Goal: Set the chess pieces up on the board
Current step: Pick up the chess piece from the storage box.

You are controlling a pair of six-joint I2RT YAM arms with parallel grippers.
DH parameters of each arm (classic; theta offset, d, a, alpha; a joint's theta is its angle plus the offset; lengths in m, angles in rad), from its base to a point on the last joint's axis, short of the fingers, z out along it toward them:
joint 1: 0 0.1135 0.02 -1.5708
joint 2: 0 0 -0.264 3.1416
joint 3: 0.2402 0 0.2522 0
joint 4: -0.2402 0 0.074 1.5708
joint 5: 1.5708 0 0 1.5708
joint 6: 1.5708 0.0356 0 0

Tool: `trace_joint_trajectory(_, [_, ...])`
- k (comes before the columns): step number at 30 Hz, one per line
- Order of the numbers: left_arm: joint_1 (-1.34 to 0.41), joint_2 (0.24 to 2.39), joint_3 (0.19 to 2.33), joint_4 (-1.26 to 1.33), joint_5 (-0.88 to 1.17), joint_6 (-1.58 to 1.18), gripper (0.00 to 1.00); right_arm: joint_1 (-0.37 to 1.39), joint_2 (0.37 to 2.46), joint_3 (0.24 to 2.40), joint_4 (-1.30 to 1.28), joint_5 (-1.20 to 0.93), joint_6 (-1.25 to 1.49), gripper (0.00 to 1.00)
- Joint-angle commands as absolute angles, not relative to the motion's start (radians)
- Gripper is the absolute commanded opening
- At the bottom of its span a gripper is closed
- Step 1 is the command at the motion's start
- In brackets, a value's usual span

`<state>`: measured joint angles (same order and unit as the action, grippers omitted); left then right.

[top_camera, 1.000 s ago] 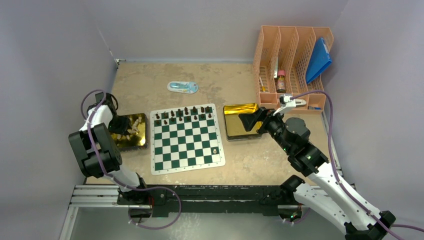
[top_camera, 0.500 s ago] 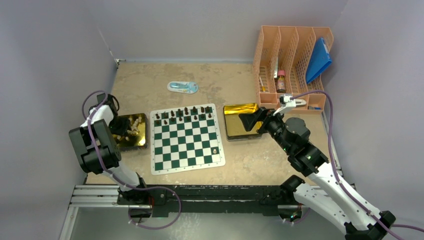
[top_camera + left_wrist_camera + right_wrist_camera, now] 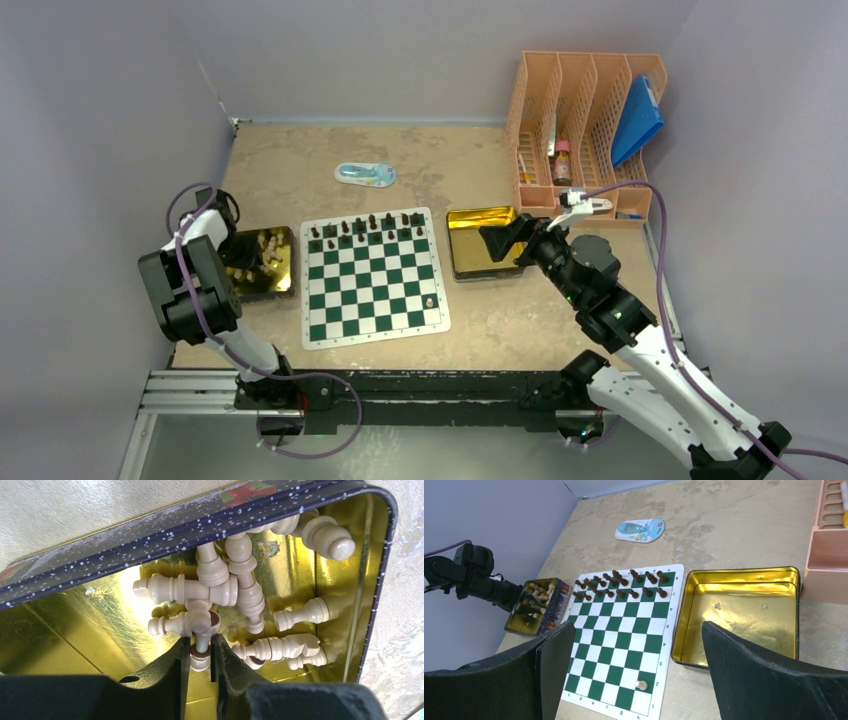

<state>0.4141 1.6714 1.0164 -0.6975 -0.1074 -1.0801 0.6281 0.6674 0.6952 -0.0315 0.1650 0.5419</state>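
The green-and-white board (image 3: 372, 285) lies mid-table, with dark chess pieces (image 3: 365, 230) lined along its two far rows. One cream pawn (image 3: 429, 300) stands near its front right corner, also seen in the right wrist view as the cream pawn (image 3: 641, 684). My left gripper (image 3: 200, 652) reaches into the gold tin (image 3: 65, 645), which holds several cream pieces lying in a heap. Its fingers are closing around the narrow part of one cream piece (image 3: 201, 661). My right gripper (image 3: 638, 630) hovers wide open and holds nothing, above the empty gold tin (image 3: 744, 571) right of the board.
An orange file organizer (image 3: 580, 130) holding a blue folder and a small bottle stands at the back right. A small blue packet (image 3: 365, 174) lies behind the board. Grey walls close in the table on the left, back and right.
My left gripper's jaws have narrowed onto a cream piece in the tin, and the left arm shifted slightly. The right arm has not moved.
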Motion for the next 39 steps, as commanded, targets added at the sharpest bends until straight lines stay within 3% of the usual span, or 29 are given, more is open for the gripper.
trace_joint_trajectory(1, [0.421, 1.609, 1.034, -0.714, -0.092, -1.080, 0.17, 0.626, 0.664, 0.727, 0.010, 0.172, 0.536, 0.99])
trace_joint_trajectory(7, [0.420, 1.552, 1.069, -0.767, -0.041, -1.104, 0.15, 0.626, 0.664, 0.706, 0.058, 0.168, 0.526, 0.99])
trace_joint_trajectory(13, [0.421, 1.501, 1.099, -0.844, 0.025, -1.145, 0.15, 0.627, 0.708, 0.680, 0.226, 0.033, 0.515, 0.91])
trace_joint_trajectory(27, [0.420, 1.370, 1.086, -0.910, 0.163, -1.183, 0.15, 0.681, 1.028, 0.766, 0.628, -0.141, 0.467, 0.76])
trace_joint_trajectory(39, [0.420, 1.350, 1.081, -0.905, 0.353, -1.152, 0.15, 0.863, 1.420, 0.844, 1.085, -0.233, 0.231, 0.74])
